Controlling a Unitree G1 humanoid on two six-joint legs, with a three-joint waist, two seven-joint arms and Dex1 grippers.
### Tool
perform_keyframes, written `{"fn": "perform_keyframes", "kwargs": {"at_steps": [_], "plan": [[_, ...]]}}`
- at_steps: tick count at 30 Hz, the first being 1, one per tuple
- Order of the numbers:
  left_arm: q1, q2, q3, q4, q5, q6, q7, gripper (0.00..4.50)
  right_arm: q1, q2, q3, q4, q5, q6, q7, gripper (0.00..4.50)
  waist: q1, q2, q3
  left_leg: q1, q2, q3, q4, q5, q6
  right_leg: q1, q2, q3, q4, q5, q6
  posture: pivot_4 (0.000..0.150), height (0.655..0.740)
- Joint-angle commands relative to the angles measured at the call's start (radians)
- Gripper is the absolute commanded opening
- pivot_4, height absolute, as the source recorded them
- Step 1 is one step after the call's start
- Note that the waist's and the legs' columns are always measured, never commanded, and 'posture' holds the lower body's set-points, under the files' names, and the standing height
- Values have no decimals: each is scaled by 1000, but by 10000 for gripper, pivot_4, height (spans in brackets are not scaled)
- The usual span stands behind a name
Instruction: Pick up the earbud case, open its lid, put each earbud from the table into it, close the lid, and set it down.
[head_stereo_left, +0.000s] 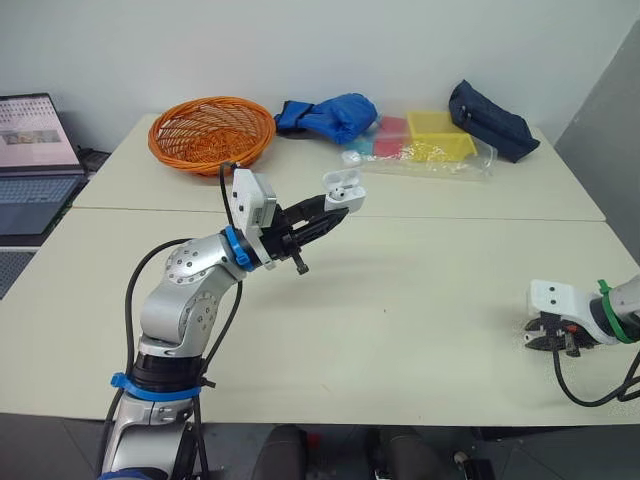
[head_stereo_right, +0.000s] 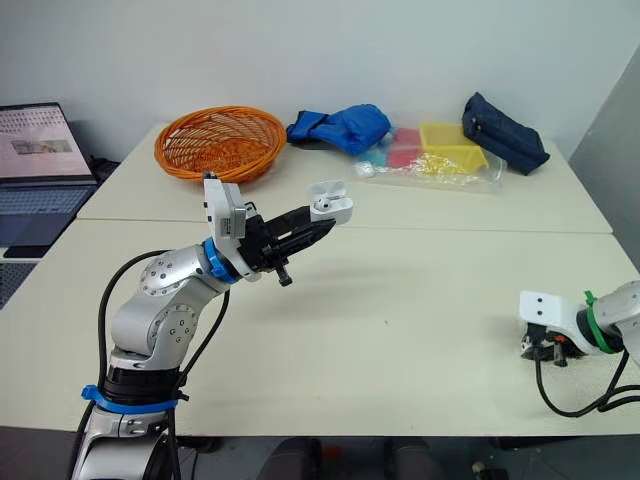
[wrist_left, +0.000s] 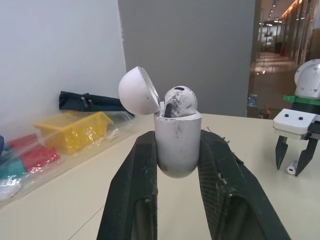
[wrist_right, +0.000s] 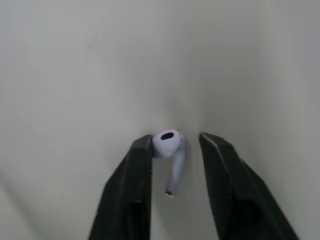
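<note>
Left wrist view: the left tool (head_stereo_left: 337, 212) is clamped on the earbud case (wrist_left: 177, 137), holding it upright well above the tabletop (head_stereo_left: 430, 300), near the centre.
Lid: the lid (wrist_left: 137, 91) is swung open and tipped back on its hinge.
Seated earbud: the seated earbud (wrist_left: 181, 100) is in the case with its head poking above the rim. Whether it is fully down, I cannot tell.
Loose earbud: the loose earbud (wrist_right: 169, 145) lies flat on the tabletop at the near right, well apart from the case.
Right tool: the right tool (wrist_right: 175, 139) is down at the tabletop, its fingers parted to a narrow gap astride the loose earbud. One finger touches the head and the other stands just off it, so there is no grip yet.
Step in hand: picking up the second bud, I reckon. The case is lifted, the lid is open and one bud is in.
Next move: close the right fingers gently on the head rather than the thin stem. Then lift, carry it left to the case and line the stem up with the free slot.
Watch for: a small, smooth bud squirting out as the fingers close.
Left to do: seat it, shut the lid, set the case down.
</note>
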Motion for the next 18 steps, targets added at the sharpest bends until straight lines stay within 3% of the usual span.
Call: {"fn": "perform_keyframes", "kwargs": {"at_steps": [1, 4, 15, 18], "plan": [[-6, -9, -2, -38, -16, -7, 5, 7427, 18, -10, -24, -13, 1, 23, 9, 28338, 1, 0, 0, 0, 0, 0, 0, 0, 0, 0, 0, 0, 0, 0, 0, 1500, 7400], [-8, -17, -6, -36, -14, -9, 7, 7427, 40, -20, -40, -53, 13, 42, 23, 38476, 4, 0, 0, -2, 0, -2, 0, 0, 0, -1, 0, -2, 0, 1, 2, 1500, 7400], [-7, -25, -12, -41, -12, -9, 14, 7427, 23, 13, -23, -75, -9, 90, 26, 38476, 2, 0, 0, -2, 0, -3, 0, 0, 0, -1, 1, -2, 1, 1, 2, 1500, 7400], [-1, -21, -9, -47, -15, -7, 15, 7427, 27, 15, -22, -65, -12, 91, 26, 29605, 2, 0, 0, -2, 0, -3, 0, 0, 0, -1, 1, -2, 1, 1, 2, 1500, 7400]]}}
